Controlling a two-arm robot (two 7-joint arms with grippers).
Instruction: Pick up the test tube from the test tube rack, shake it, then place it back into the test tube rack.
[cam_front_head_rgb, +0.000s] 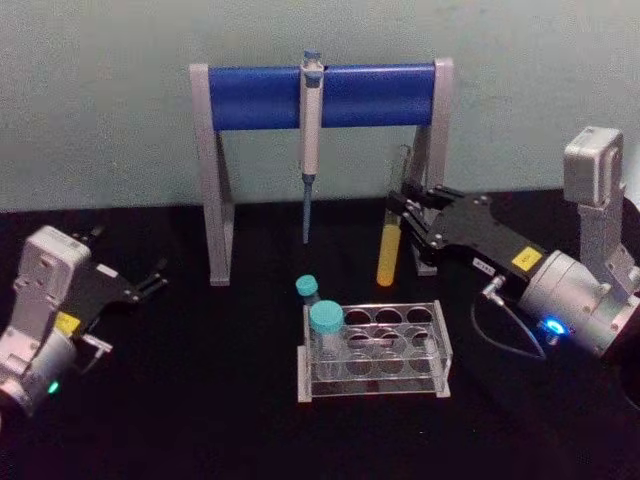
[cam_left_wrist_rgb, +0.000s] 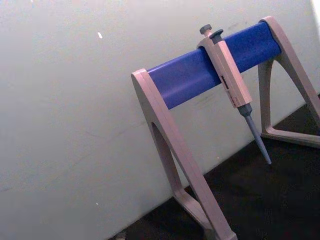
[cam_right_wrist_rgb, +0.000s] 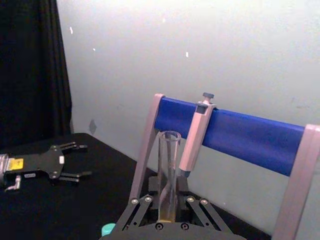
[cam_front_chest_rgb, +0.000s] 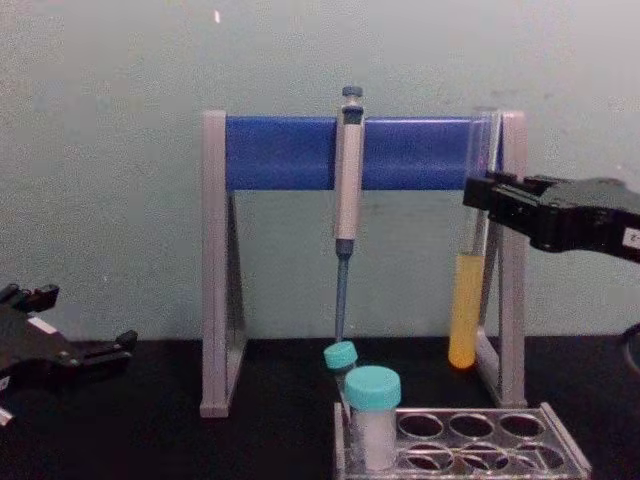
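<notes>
Right gripper (cam_front_head_rgb: 397, 218), right of centre, pinched the tube (cam_front_head_rgb: 387, 258) upright, clear of the rack (cam_front_head_rgb: 443, 350) at lower centre; left gripper (cam_front_head_rgb: 150, 280) lay spread at lower left; shaking so near the stand (cam_front_head_rgb: 438, 120) would likely risk a knock or spill.

**Tube held out of the rack**

The right gripper (cam_front_head_rgb: 398, 215) clamps the test tube (cam_front_head_rgb: 387, 258) upright, yellow liquid in its lower part, just beyond the middle of the far side of the test tube rack (cam_front_head_rgb: 380, 385). 2 teal-capped vials (cam_front_head_rgb: 326, 325) stand at the rack's left end. The left gripper (cam_front_head_rgb: 154, 279) rests well apart at the left, fingers spread.
</notes>
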